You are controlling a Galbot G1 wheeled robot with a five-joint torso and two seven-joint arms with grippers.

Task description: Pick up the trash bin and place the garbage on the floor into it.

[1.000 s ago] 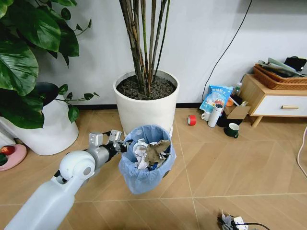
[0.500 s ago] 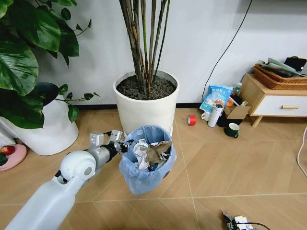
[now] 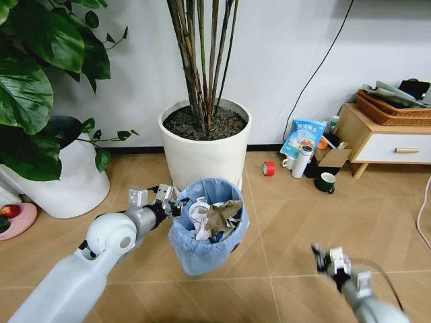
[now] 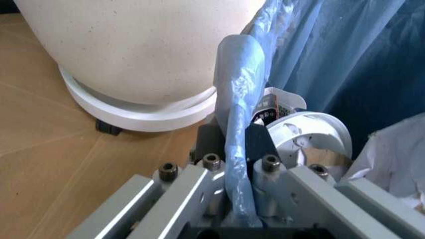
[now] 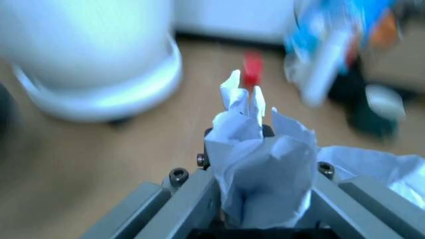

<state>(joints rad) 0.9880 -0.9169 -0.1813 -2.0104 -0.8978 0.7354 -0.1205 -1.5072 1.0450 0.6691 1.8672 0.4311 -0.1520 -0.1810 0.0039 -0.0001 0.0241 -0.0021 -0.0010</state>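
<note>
The small round dark trash bin, lined with a crinkly light-blue plastic bag, hangs off the wooden floor directly in front of the large white round plant pot; that pot holds dark soil and tall bamboo-like stems; the bin holds crumpled white paper wads, a brownish crumpled sheet and a white round lid just inside its rim; beside the lid a small label shows print too small to read.

The left gripper sits at the bin's rim on the side away from the wooden side cabinet, its jaws clamped on the bag-covered rim.

The right gripper hovers low above the floor, on the cabinet side of the bin and apart from it; the right wrist view shows its jaws closed on a crumpled white paper wad.

Beyond the bin, between the white pot and the cabinet, stand a blue snack bag with white lettering that cannot be made out, a white tumbler, a dark green mug and a small red tape roll.
</note>
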